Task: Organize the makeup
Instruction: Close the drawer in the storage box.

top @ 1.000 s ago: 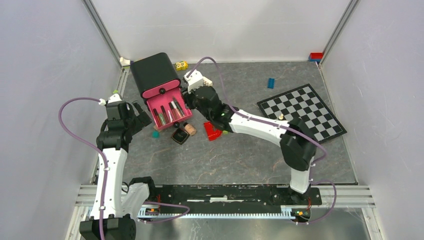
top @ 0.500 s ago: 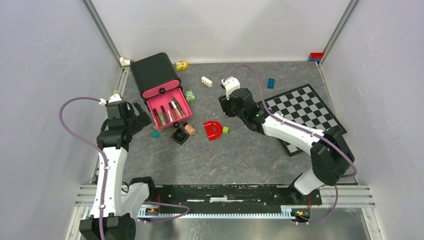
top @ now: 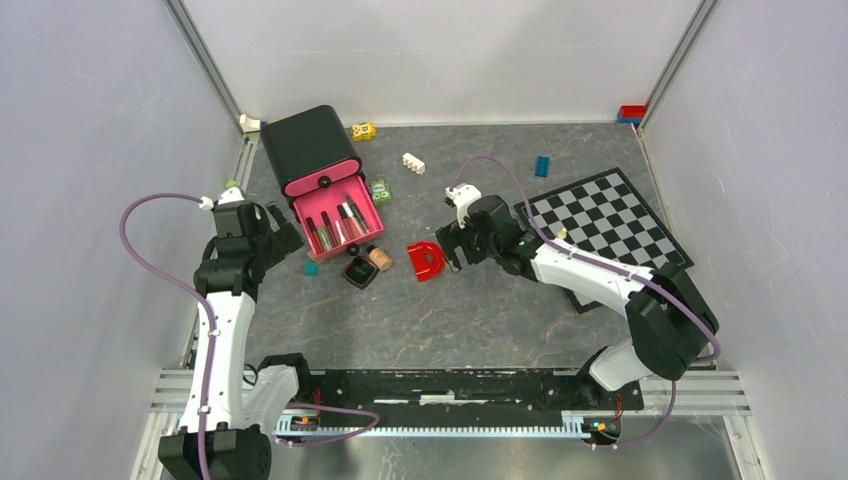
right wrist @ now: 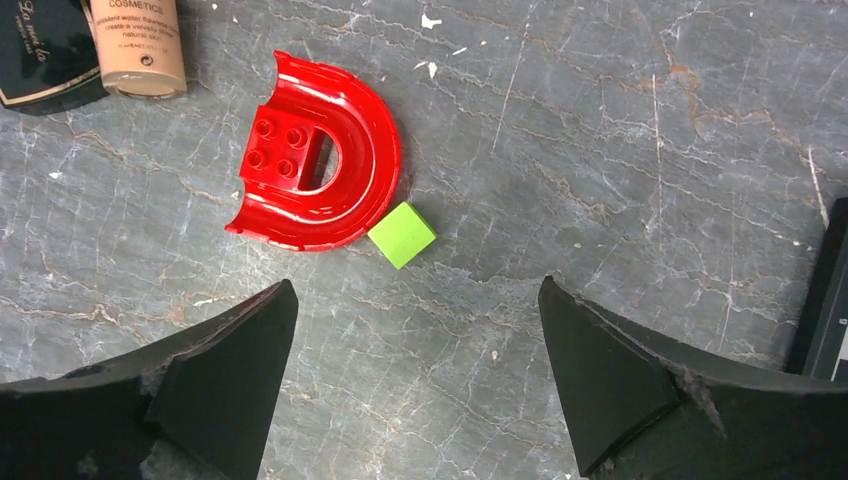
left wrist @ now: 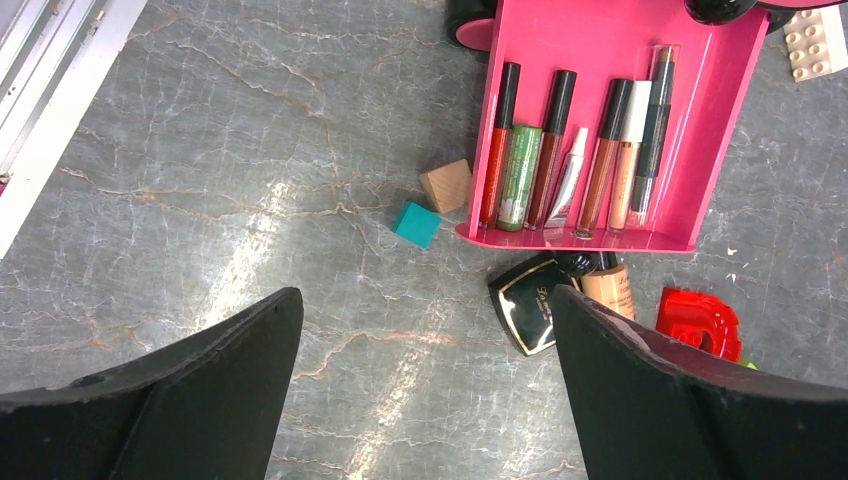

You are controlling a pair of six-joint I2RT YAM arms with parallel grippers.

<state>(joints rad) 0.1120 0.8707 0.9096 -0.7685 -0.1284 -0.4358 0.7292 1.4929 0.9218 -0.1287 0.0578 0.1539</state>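
Observation:
The makeup lies in two places. Several slim tubes (left wrist: 553,150) lie side by side in the pink drawer tray (left wrist: 600,40), which is pulled out of a black box (top: 305,145). In front of the tray, a square black compact (left wrist: 527,308) and a beige black-capped bottle (right wrist: 135,45) rest on the table. My left gripper (left wrist: 425,300) hovers open over bare table left of the compact. My right gripper (right wrist: 415,288) is open and empty, just right of the red D-shaped piece (right wrist: 320,165).
A green cube (right wrist: 402,234) touches the red piece. A teal cube (left wrist: 416,224) and a wooden cube (left wrist: 446,186) sit left of the tray. A chessboard (top: 605,222) lies at the right. White (top: 413,163), blue (top: 541,166) and yellow (top: 363,131) bricks lie at the back.
My right arm left the drawer, swung right, then came back down beside the red piece, and its jaws opened wide. The left arm has not moved.

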